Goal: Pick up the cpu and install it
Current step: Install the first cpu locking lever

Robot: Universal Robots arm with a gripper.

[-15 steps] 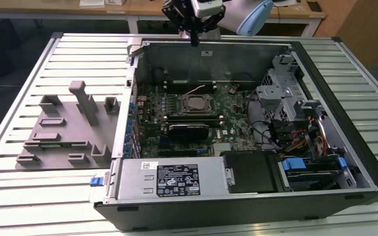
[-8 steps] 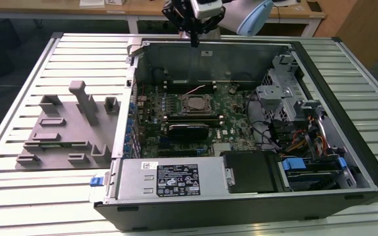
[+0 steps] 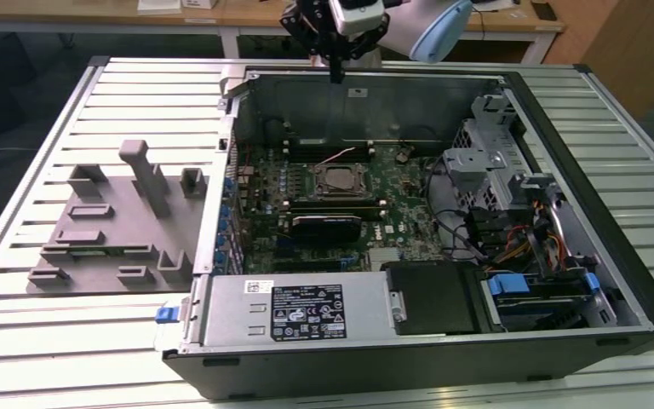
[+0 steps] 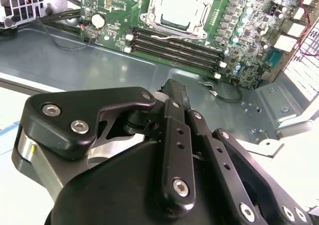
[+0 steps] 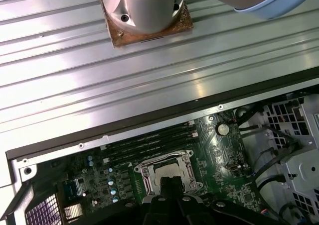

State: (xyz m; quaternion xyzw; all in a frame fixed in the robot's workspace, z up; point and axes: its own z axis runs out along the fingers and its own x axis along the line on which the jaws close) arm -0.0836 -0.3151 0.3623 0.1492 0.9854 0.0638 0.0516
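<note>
- Tool hangs over the far wall of the open computer case. Its fingers are pressed together, and nothing can be seen between them.
- Cpu lies flat with its silver top up inside the silver socket frame on the green motherboard. It is below and ahead of the tool's tip, well apart from it and untouched.
- Memory slots run across the board between the tool's tip and the socket.
- Table of ribbed metal carries the case under the tool.
- Fixture, a grey moulded block, sits on the table well off to the side of the tool, towards the exterior view's left.
</note>
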